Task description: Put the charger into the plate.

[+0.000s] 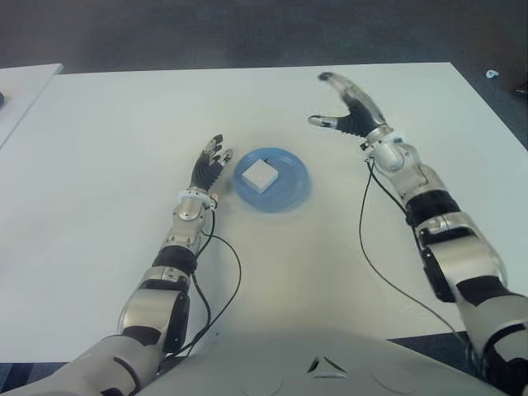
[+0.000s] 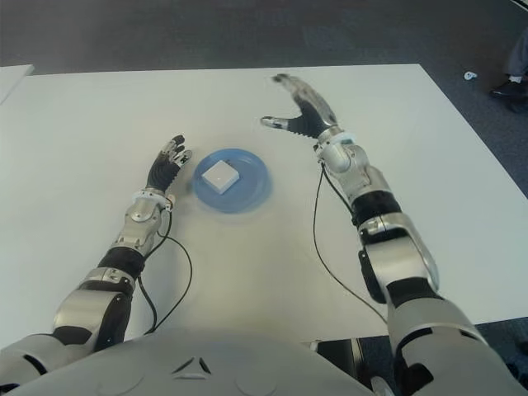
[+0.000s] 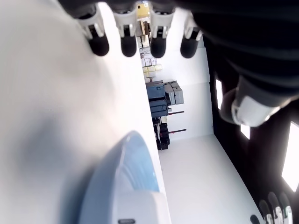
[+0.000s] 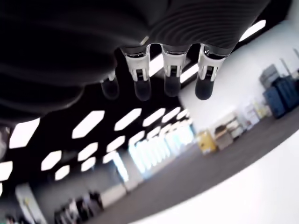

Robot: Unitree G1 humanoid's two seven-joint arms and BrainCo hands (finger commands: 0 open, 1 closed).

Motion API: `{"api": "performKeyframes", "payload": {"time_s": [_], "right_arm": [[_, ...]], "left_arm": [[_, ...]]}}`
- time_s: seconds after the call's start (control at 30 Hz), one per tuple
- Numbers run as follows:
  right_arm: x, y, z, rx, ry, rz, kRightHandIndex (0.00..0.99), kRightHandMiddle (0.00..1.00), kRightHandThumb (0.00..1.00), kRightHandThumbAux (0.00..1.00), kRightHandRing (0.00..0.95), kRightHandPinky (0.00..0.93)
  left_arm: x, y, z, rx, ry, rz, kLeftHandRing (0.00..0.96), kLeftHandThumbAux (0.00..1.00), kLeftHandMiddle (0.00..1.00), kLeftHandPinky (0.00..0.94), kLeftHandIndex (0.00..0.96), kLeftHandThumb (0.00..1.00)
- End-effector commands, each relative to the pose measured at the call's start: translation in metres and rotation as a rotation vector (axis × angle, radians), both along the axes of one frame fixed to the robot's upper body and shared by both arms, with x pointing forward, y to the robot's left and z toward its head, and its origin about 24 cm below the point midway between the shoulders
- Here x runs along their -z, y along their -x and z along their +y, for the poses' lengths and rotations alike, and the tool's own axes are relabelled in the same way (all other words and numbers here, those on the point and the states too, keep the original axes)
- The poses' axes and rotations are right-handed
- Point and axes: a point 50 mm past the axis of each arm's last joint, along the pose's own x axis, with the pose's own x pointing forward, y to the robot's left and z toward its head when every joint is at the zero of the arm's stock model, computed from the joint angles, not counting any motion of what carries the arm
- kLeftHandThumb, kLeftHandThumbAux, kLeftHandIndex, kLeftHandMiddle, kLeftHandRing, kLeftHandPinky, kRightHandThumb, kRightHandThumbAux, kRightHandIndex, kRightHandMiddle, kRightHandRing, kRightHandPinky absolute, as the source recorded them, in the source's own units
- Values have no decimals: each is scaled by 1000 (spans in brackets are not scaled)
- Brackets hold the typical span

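Before me the white table (image 1: 99, 247) carries a blue plate (image 1: 289, 194) (near the middle), and my arm cables (image 1: 375, 272) trail across it.

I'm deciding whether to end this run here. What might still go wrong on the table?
The charger already lies in the plate. The left hand, open, sits close beside the plate's rim; pulling back carelessly might nudge it. The right hand is open and raised beyond the plate, so it looks less risky.

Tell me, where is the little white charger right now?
The charger sits in the blue plate mid-table, just right of the open left hand; the open right hand is farther right.
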Motion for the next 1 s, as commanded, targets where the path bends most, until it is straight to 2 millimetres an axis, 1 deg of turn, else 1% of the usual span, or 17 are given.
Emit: {"api": "performKeyframes", "payload": {"time_s": [0.03,0.07,0.1,0.17,0.23,0.3,0.43,0.6,0.83,1.0], "right_arm": [[42,37,-3,11,-200,108,0,0,120,415,0,0],[53,45,-2,16,-242,142,0,0,121,422,0,0],[60,50,-2,19,-267,166,0,0,119,444,0,0],[67,56,-1,22,-294,192,0,0,118,463,0,0],[79,66,2,26,-339,228,0,0,117,494,0,0],[84,71,4,30,-368,248,0,0,116,512,0,0],[92,72,1,53,-429,285,0,0,122,555,0,0],[100,71,-8,107,-583,338,0,0,138,598,0,0],[104,74,-8,121,-662,352,0,0,159,630,0,0],[110,79,-10,130,-697,380,0,0,171,633,0,0]], "left_arm": [[20,11,2,26,-16,119,43,491,77,34,86,0],[20,11,2,29,-14,119,43,493,78,33,84,0],[20,11,3,31,-13,119,44,499,79,30,79,0],[20,11,4,33,-10,120,45,504,79,28,74,0],[20,11,5,34,-7,122,46,510,78,28,65,0],[20,11,6,34,-4,123,46,513,76,29,60,0],[20,11,8,32,1,125,44,515,71,28,49,0],[20,10,10,35,-4,130,39,512,63,24,43,0],[19,10,15,42,-5,130,36,511,60,23,41,0],[19,10,17,44,-7,130,39,512,64,25,41,0]]}}
